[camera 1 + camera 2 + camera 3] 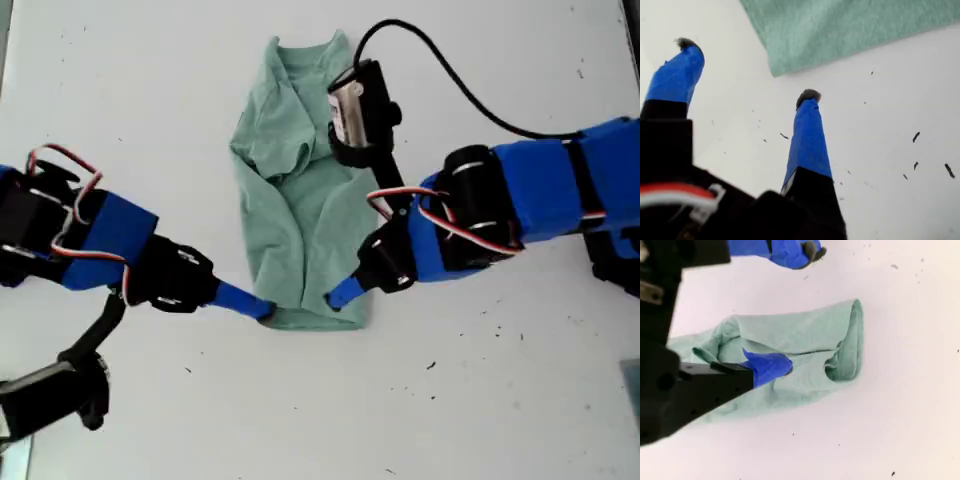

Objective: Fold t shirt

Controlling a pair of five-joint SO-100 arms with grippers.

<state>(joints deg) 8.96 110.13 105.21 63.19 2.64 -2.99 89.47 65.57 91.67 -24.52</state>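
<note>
Pale sage-green cloth t shirt (300,200), sleeves folded inward, lies lengthwise. Our first gripper (747,70) and second gripper (787,310) gape apart at its hem, likely to lift it.

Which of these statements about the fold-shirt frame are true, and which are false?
1. The t shirt lies fully spread with both sleeves out. False: it is gathered into a narrow, rumpled strip on the white table.
2. My first gripper is open, with nothing between its fingers. True.
3. My first gripper holds the shirt's corner in the air. False: the corner lies on the table just ahead of the fingertips.
4. A finger of my second gripper hovers over the shirt. True.
</note>
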